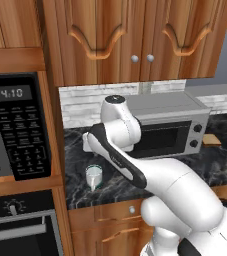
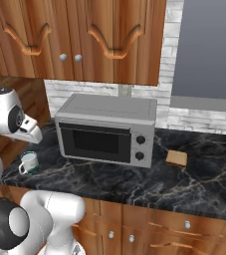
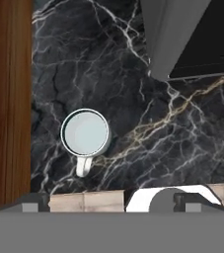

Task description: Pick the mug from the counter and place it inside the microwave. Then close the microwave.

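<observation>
As seen from above, small white mug (image 3: 85, 132), white rim, upright, fingers (image 3: 30, 201) spread wide, empty

The tabletop (image 3: 133, 89) is glossy black marble with white and gold veining; its front and the cabinets (image 1: 135, 35) are warm varnished wood. The mug (image 3: 85, 132) looks smooth, glazed white; the toaster oven (image 2: 107, 128) is matt grey metal.

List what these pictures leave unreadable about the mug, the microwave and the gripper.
- Microwave: left base view, cut off by the left edge; door and inside can't be judged.
- Gripper: left base view, behind the arm's own white links.
- Mug: hand view, seen from above; its side wall is hidden.
- Toaster oven knob markings: right base view, too small.
</observation>
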### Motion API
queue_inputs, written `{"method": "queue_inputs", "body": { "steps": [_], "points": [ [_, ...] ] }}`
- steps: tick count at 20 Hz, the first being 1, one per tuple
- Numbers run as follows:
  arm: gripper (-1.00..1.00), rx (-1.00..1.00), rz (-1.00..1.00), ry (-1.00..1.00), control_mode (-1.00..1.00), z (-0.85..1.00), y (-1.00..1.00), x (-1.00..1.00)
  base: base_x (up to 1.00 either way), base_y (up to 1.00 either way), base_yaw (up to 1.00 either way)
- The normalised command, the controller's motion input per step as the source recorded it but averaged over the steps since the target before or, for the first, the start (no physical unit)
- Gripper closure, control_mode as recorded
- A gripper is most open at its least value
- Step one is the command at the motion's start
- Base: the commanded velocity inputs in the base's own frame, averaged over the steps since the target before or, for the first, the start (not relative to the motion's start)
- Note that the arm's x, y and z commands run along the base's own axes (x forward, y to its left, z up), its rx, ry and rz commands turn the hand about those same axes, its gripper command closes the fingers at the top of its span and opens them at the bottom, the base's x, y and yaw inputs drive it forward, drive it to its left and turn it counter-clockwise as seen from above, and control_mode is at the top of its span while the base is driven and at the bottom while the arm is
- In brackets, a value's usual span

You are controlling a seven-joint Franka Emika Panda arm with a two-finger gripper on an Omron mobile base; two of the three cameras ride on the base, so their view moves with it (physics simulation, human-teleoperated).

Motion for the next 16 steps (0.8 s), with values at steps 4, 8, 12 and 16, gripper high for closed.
{"method": "queue_inputs", "body": {
  "steps": [4, 8, 12, 16],
  "points": [
    [-1.0, 0.0, 0.0, 0.01, -1.0, -0.42, 0.28, 0.0, 0.0, 0.0, 0.0],
    [-1.0, 0.03, 0.0, 0.0, -1.0, -0.44, 0.09, 0.0, 0.0, 0.0, 0.0],
    [-1.0, 0.04, 0.0, 0.0, -1.0, -0.49, 0.02, 0.0, 0.0, 0.0, 0.0],
    [-1.0, 0.02, 0.0, 0.0, -1.0, -0.43, 0.13, 0.0, 0.0, 0.0, 0.0]
  ]
}}
